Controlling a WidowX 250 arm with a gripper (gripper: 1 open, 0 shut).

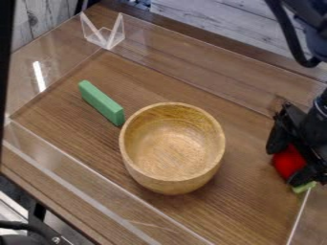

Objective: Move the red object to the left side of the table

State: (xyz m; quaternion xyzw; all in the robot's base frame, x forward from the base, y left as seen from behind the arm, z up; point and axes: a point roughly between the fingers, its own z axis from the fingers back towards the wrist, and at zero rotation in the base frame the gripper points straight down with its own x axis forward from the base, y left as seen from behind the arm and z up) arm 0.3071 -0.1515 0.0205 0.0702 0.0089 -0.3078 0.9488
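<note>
The red object (290,166), small and bright red with a green bit (303,188) at its lower edge, rests on the wood-grain table (153,86) at the far right, near the frame's edge. My black gripper (295,153) hangs straight down over it, open, with its fingers (276,139) standing on either side of the red object. Part of the gripper runs out of the frame on the right, so whether a finger touches the object I cannot tell.
A wooden bowl (173,146) sits in the middle of the table, just left of the gripper. A green rectangular block (101,101) lies further left. A clear stand (102,32) is at the back left. Clear acrylic walls (76,182) border the tabletop.
</note>
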